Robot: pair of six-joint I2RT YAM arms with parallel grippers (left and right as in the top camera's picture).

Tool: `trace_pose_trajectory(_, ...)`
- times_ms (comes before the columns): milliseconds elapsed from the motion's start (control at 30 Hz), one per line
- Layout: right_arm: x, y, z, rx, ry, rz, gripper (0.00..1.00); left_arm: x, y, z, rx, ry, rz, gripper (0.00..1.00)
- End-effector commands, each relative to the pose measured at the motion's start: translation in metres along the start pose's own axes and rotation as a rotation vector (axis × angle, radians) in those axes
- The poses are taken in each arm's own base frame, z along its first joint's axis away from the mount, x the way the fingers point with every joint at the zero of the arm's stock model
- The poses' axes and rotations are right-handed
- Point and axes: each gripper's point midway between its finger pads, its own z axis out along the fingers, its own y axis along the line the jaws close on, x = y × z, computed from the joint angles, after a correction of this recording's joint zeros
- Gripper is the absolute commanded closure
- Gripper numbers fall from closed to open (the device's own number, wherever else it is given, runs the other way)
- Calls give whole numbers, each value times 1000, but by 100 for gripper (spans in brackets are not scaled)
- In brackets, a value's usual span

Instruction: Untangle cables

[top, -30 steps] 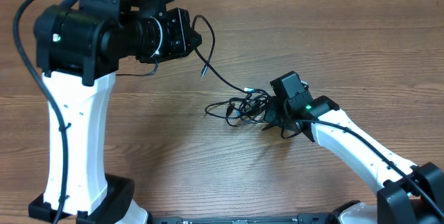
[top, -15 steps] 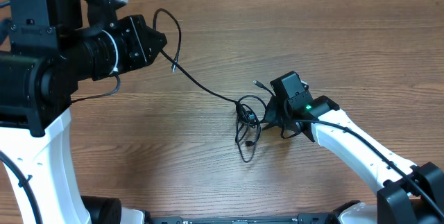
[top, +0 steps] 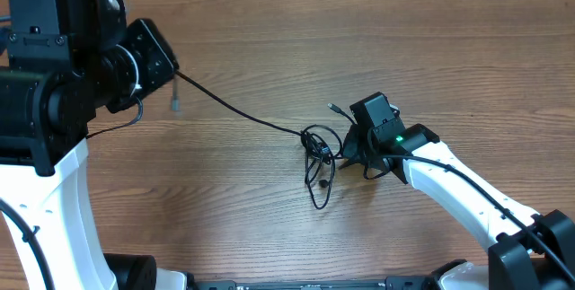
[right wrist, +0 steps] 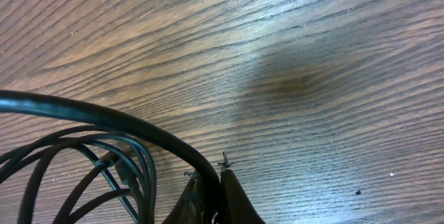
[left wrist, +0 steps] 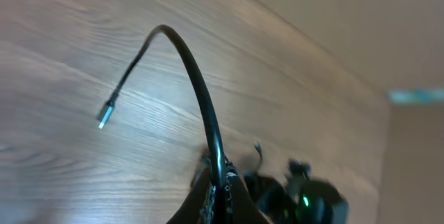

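Observation:
Thin black cables form a small tangle [top: 316,157] on the wooden table, mid-right. One strand [top: 238,112] runs taut from the tangle up-left to my left gripper [top: 173,69], which is shut on it. That strand's silver-tipped plug [top: 176,104] dangles just past the grip. In the left wrist view the strand [left wrist: 201,92] arcs up from the shut left gripper [left wrist: 220,186] and ends in the plug [left wrist: 103,119]. My right gripper [top: 349,149] is low at the tangle's right side. It shows as the right gripper [right wrist: 210,182], shut on a cable beside the loops [right wrist: 76,158].
Another plug end [top: 334,108] pokes out above the right gripper. The left arm's white base [top: 54,209] stands at the left edge, the right arm's white link [top: 458,191] crosses the lower right. Bare wooden tabletop [top: 404,48] lies all round.
My left gripper has moved left with its cable, pulling the strand straight; the loop above it is gone. The tangle drew tighter and closer to the right gripper, which stayed put.

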Motion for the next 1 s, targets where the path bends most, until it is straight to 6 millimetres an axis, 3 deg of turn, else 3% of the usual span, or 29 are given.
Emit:
trace_pose_trajectory(0, -2, -2, 1, 16, -12, -7, 96, -25, 25, -9, -128, -150, -116, 96)
trace_pose_trajectory(233, -2, -2, 1, 14, -13, -7, 90, -30, 30, 0, -168, -155, -124, 96)
trace_pose_trajectory(333, -1, 1, 1, -1, -8, -7, 80, -29, 29, 8, -170, -129, -110, 96)
trace_pose_trajectory(467, 1, 9, 1, -40, 9, -8, 75, -23, 20, 27, -141, -40, -19, 96)
trace_pose_trajectory(533, 3, 14, 0, -67, 23, -8, 62, -19, 15, 38, -117, 13, 28, 96)
trace_pose_trajectory(733, 14, 44, -5, -223, 105, -22, 36, 3, -11, 71, 29, 208, 170, 96)
trace_pose_trajectory(967, 24, 98, -28, -527, 184, -145, 20, 20, -20, 104, 30, 316, 216, 96)
